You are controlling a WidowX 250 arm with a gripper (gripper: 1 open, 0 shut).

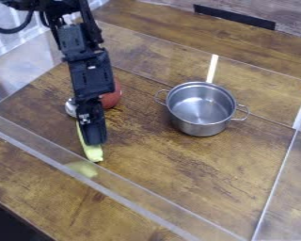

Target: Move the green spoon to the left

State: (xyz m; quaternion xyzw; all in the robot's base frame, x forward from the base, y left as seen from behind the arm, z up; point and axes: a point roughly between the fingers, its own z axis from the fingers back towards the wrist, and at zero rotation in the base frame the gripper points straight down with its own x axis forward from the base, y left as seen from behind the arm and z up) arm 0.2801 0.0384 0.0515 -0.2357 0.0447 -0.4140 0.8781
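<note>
The green spoon lies on the wooden table at the left. Only the lower part of its yellow-green handle shows. The rest of the handle and most of the silver bowl are behind my black gripper. The gripper points steeply down with its tips on the middle of the handle. Its fingers look shut. I cannot tell whether they clamp the handle or only rest on it.
A steel pot stands to the right, with a thin pale wooden stick behind it. A small red object sits just right of the arm. A clear plastic wall runs along the front, and another stands at the right.
</note>
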